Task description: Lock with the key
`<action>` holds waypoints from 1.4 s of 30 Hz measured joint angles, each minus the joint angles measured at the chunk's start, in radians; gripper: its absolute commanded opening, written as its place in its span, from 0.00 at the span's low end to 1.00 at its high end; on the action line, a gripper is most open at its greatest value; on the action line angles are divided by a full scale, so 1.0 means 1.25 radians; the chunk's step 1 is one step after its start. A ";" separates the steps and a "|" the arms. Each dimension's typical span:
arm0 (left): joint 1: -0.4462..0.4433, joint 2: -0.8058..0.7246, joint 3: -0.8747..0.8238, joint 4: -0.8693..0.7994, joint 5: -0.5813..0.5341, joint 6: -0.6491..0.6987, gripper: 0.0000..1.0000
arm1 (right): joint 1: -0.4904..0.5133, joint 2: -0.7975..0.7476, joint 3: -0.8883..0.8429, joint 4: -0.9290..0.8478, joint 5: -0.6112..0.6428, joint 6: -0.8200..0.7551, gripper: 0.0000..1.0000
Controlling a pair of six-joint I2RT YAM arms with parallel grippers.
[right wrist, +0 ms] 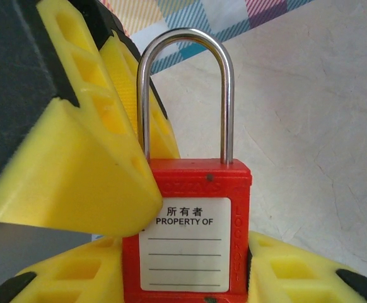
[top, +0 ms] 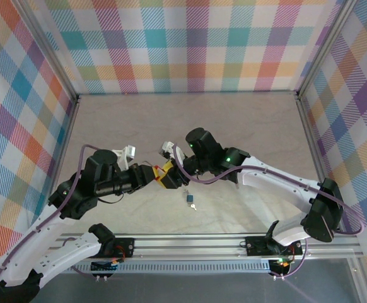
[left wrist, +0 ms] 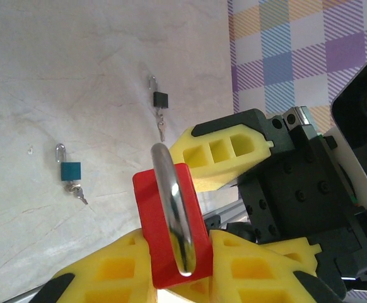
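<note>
**Caller:** What is happening with the lock right now?

**Operator:** I am looking at a red padlock (right wrist: 193, 240) hanging in the air above the table (top: 190, 126), between my two arms. My left hand (left wrist: 177, 262) is gripping its body, with yellow fingers (left wrist: 224, 252) pressing on both sides of the red plastic. My right hand (right wrist: 186, 278) is flanking the same body. I cannot tell whether it is pinching or only standing beside it.

**Caller:** Is it locked?

**Operator:** The steel shackle (right wrist: 227, 101) is sitting with both legs in the body. The keyhole end is hiding between the fingers, so I cannot tell whether a key is in it. A small blue padlock (left wrist: 70, 170) and a small black padlock (left wrist: 161, 99) are lying on the table.

**Caller:** Which step is this?

**Operator:** I am judging it as passing the padlock from my right hand to my left. For the next move I am wanting one hand holding firm while the other finds the key and turns it squarely.
</note>
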 measured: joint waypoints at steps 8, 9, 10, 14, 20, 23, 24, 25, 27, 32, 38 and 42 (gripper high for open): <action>-0.001 -0.003 0.001 -0.006 -0.055 0.006 0.00 | -0.006 -0.070 -0.032 0.021 0.031 0.004 0.85; -0.001 -0.003 0.002 -0.007 -0.060 0.007 0.00 | -0.009 -0.080 -0.037 0.024 0.038 0.004 0.93; -0.001 -0.003 0.005 -0.007 -0.065 0.009 0.00 | -0.011 -0.089 -0.042 0.027 0.046 0.007 0.94; -0.001 -0.008 0.010 0.004 -0.080 0.015 0.00 | -0.027 -0.146 -0.096 0.054 0.085 0.015 0.99; -0.001 -0.047 -0.030 0.107 -0.074 0.015 0.00 | -0.078 -0.243 -0.220 0.132 0.091 0.089 1.00; -0.001 -0.048 -0.050 0.165 -0.065 0.012 0.00 | -0.101 -0.259 -0.279 0.201 0.053 0.145 0.81; -0.001 -0.048 -0.056 0.180 -0.062 0.011 0.00 | -0.104 -0.258 -0.292 0.219 0.039 0.159 0.79; -0.001 -0.045 -0.063 0.198 -0.059 0.009 0.00 | -0.106 -0.257 -0.306 0.243 0.022 0.180 0.78; -0.001 -0.042 -0.073 0.224 -0.052 0.005 0.00 | -0.106 -0.252 -0.321 0.278 -0.007 0.211 0.71; -0.001 -0.042 -0.103 0.287 -0.046 -0.005 0.00 | -0.106 -0.241 -0.325 0.363 -0.057 0.271 0.63; -0.001 -0.046 -0.138 0.335 -0.046 -0.028 0.00 | -0.106 -0.224 -0.325 0.413 -0.063 0.297 0.55; -0.001 -0.046 -0.142 0.356 -0.040 -0.042 0.00 | -0.106 -0.203 -0.325 0.413 -0.058 0.298 0.56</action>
